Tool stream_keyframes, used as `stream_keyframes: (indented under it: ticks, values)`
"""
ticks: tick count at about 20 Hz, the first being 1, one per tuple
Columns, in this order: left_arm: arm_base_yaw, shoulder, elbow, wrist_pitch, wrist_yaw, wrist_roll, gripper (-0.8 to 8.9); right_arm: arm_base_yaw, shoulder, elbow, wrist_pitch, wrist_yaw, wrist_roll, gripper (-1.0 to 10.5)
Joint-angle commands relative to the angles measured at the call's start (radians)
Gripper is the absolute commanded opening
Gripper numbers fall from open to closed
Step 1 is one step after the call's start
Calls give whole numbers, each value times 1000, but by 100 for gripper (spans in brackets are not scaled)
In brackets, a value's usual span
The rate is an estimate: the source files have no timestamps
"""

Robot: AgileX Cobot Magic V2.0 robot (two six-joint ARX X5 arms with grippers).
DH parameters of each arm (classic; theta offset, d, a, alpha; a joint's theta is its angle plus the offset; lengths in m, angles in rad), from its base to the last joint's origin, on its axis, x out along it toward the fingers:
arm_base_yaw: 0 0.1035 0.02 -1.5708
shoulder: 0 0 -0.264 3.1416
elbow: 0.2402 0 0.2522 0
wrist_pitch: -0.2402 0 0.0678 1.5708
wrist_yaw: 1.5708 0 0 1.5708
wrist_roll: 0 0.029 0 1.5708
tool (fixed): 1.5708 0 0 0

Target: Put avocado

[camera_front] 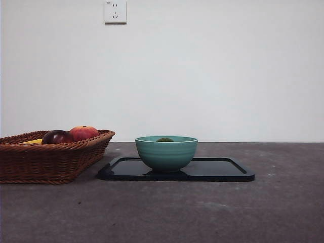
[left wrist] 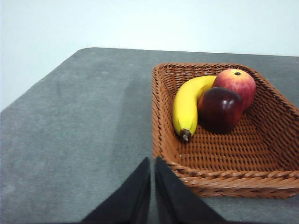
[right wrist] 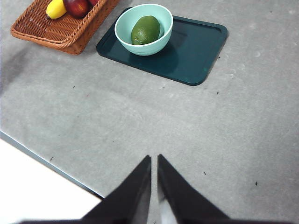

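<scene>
Avocado (right wrist: 145, 30) lies inside teal bowl (right wrist: 143, 29) on dark tray (right wrist: 187, 51); front view shows only its top (camera_front: 165, 139). Wicker basket (right wrist: 63, 28) sits beside tray. L & R end effectors (left wrist: 152, 196) (right wrist: 154, 191) clenched, empty, above tabletop (right wrist: 140, 121).

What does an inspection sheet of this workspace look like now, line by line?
Surface: grey table, a few small specks.
Job's things: avocado lies inside the teal bowl; the bowl stands on the dark tray, toward the end nearer the basket.
Clutter: wicker basket beside the tray, holding a banana, a dark maroon fruit and a red-orange fruit.
Grippers: left pincer shut, empty, above the table by the basket; right pincer shut, empty, above bare table away from the tray.
Cables: nothing seen.
Surroundings: plain white wall with one socket.
</scene>
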Motion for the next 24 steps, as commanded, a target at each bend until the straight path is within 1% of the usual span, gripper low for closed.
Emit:
stream_keyframes:
  ticks: [1,3,17,18,19,20,22,24]
  values:
    - [6,-2,-21,-13,31,55,16,12,2,8,10,5,3,18]
    - [6,-2,-21,-14,86,98,16,12,2,8,10,5,3,18]
    - [6,-2,-21,-7,85,93,16,12,2,8,10,5,2,18]
    - [6,-2,-21,-7,85,93,16,-1,0,8,10,40,-81,18]
    - [6,-2,-21,-7,85,93,16,-29,-11,6,14,82,-122,18]
    - [6,-2,-21,-7,85,93,16,-65,-29,-7,53,121,-139,18]
    - [6,-2,-21,-7,85,93,16,-171,-81,-69,214,167,-210,18]
    - [6,-2,-21,-7,85,93,16,-279,-143,-175,410,167,-300,18]
